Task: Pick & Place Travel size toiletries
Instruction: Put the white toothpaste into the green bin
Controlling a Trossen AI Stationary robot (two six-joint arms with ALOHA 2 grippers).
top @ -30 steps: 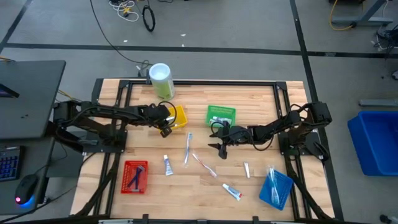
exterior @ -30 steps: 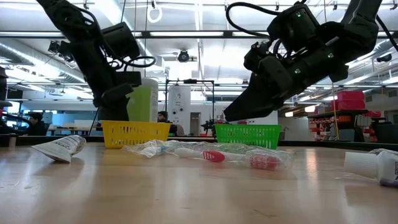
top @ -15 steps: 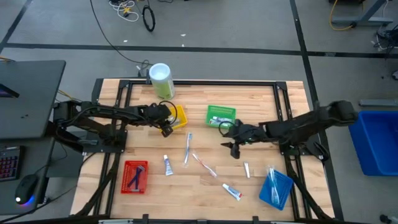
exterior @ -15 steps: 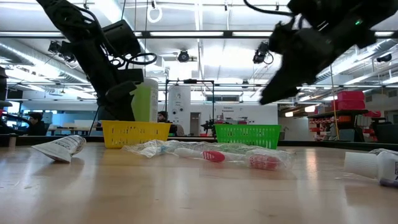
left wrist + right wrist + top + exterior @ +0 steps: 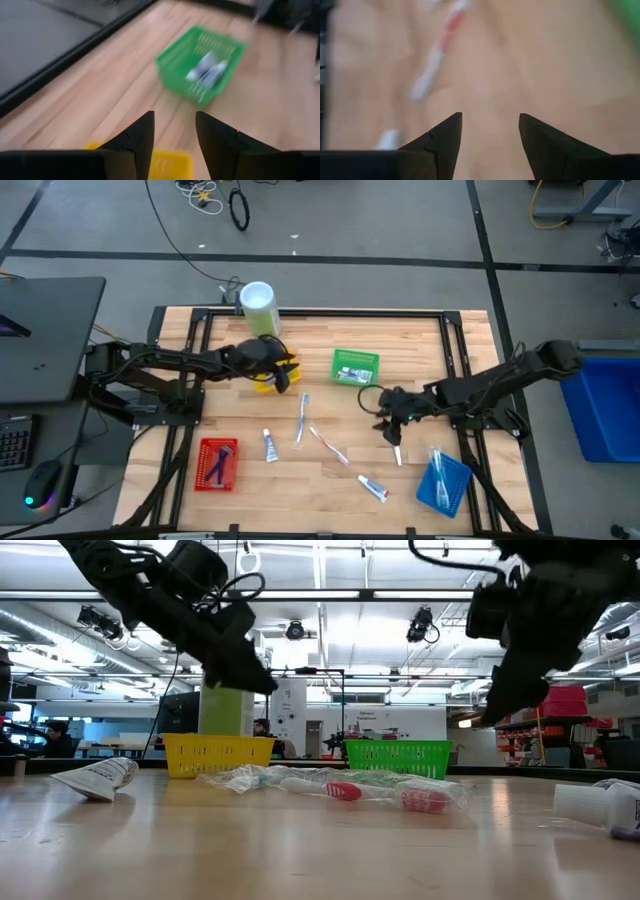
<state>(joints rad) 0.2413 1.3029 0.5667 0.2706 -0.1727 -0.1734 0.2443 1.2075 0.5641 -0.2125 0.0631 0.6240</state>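
Left gripper (image 5: 282, 377) sits over the yellow basket (image 5: 268, 383) at the back-left of the bench (image 5: 420, 330), fingers (image 5: 142, 137) parted with nothing between them; its wrist view looks across bare wood toward the green basket (image 5: 200, 67), which already holds some pale items. Judged: this arm has nothing to grasp right where it is.

Loose toiletries in the middle of the bench, left to right: a white tube (image 5: 269, 446) lying nearly front-to-back; a wrapped toothbrush (image 5: 302, 418), also nearly front-to-back; a second toothbrush (image 5: 328, 444) lying on a diagonal; a tube with a red end (image 5: 373, 489) near the front edge, also on a diagonal; a small white tube (image 5: 397, 453) lying front-to-back.

Right gripper (image 5: 391, 430) hangs above the bench, fingers (image 5: 442, 142) spread and empty. The small white tube lies just in front of it, toward the front edge, and nearest to this arm by far. Judged: the spread fingers need to straddle the tube across its short width, so the wrist should turn until they close side-to-side.

Far right front: blue basket (image 5: 442, 483) with clear-wrapped, whitish toothbrushes in it.
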